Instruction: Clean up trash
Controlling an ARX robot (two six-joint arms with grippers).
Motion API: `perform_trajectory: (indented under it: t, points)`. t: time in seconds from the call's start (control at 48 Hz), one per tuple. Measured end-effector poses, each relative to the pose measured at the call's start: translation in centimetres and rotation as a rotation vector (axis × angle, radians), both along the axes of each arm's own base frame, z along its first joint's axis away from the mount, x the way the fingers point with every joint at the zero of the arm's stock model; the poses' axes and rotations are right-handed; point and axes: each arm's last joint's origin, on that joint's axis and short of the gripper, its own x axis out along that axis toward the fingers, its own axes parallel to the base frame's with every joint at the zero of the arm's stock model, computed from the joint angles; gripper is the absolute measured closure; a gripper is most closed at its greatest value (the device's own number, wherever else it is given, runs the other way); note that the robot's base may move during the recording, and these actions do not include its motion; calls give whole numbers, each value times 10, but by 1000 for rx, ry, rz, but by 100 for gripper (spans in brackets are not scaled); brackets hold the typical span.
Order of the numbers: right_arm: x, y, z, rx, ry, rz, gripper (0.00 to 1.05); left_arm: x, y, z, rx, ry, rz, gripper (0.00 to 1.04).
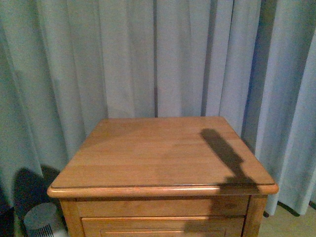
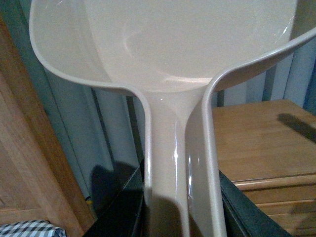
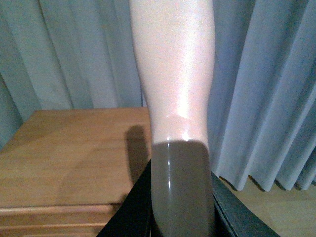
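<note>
though both tools are gripped, no trash wad shows in any view, so where it lies cannot be told. the wooden nightstand at centre of the front frame carries only a shadow at right. step in hand, i judge: tools readied, sweep not yet begun. the next move calls for finding the wad, then setting the pan lip down and brushing toward it. only the left wrist view shows the left gripper pinching the dustpan by its handle. only the right wrist view shows the right gripper clamped on a pink handle, bristles unseen. the front view shows neither arm, just curtain behind.
</note>
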Motion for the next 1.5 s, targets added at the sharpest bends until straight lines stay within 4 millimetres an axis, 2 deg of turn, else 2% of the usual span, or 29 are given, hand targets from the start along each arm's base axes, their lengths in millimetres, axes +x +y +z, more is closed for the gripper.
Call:
perform_trajectory:
  t: [0.25, 0.354, 0.75, 1.499]
  points:
    - [-42, -9, -34, 9, 14, -41, 85, 0, 0, 0, 0, 0, 0, 78]
    - [-49, -10, -40, 14, -4, -55, 85, 0, 0, 0, 0, 0, 0, 78]
    - [-51, -9, -50, 8, -5, -73, 85, 0, 0, 0, 0, 0, 0, 78]
    - [-51, -9, -50, 8, -5, -73, 85, 0, 0, 0, 0, 0, 1, 78]
